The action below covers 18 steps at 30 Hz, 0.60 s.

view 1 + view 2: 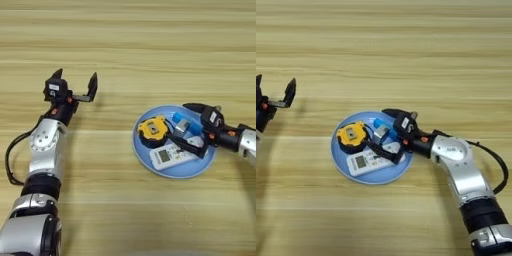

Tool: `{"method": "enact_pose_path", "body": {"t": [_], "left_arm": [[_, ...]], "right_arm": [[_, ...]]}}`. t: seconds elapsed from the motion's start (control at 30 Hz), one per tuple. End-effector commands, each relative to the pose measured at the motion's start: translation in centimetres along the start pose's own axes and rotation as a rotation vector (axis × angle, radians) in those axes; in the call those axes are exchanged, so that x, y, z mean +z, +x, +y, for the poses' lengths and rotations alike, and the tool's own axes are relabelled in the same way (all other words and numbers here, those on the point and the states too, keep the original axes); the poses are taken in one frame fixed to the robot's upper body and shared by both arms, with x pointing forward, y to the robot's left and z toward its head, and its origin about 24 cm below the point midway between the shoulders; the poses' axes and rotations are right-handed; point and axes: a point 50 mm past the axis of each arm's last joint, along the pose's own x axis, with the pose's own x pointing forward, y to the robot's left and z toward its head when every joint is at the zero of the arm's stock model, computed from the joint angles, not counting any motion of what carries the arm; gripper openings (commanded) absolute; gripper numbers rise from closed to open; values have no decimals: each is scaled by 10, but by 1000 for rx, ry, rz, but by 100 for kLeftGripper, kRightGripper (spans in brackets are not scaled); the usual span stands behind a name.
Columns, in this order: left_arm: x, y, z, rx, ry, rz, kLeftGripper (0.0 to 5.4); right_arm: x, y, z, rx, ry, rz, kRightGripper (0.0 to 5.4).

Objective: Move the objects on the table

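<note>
Left eye view is showing all three objects lying together on the light blue plate (150,162), which is resting on the wooden worktop (130,50). The yellow-and-black tape measure (153,129) is sitting on the plate's left side, the white remote (169,156) is lying across the near part, and the small blue-and-grey block (184,124) is sitting toward the far side, just beside the tape measure.

The right pincer (384,131) is reaching over the plate from the right, its two black fingers spread wide apart: one finger is stretching past the far side of the block, the other is running low across the remote's upper edge. The block is lying between them, so the pincer is released and bracketing it rather than gripping anything.

The left pincer (76,86) is hovering over bare worktop well to the left of the plate, fingers splayed and holding nothing; it appears to be idling.

Judging by this, the step in hand is the right arm's work at the block, whether a pickup or a release cannot be told. If a pickup, the next move is calling for the fingers to close squarely on the block without catching the remote underneath or nudging the tape measure, then a clean lift clear of the plate's rim.
</note>
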Motion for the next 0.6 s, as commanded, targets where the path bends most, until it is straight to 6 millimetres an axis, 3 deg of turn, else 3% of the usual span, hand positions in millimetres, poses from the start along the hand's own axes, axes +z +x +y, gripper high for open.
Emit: {"method": "enact_pose_path", "body": {"t": [0.03, 0.6], "left_arm": [[4, 4, 3, -1, 8, -15, 540], [3, 3, 3, -3, 3, -12, 540]], "right_arm": [[12, -4, -8, 31, -65, -23, 538], [19, -30, -18, 253, -175, 102, 538]]}}
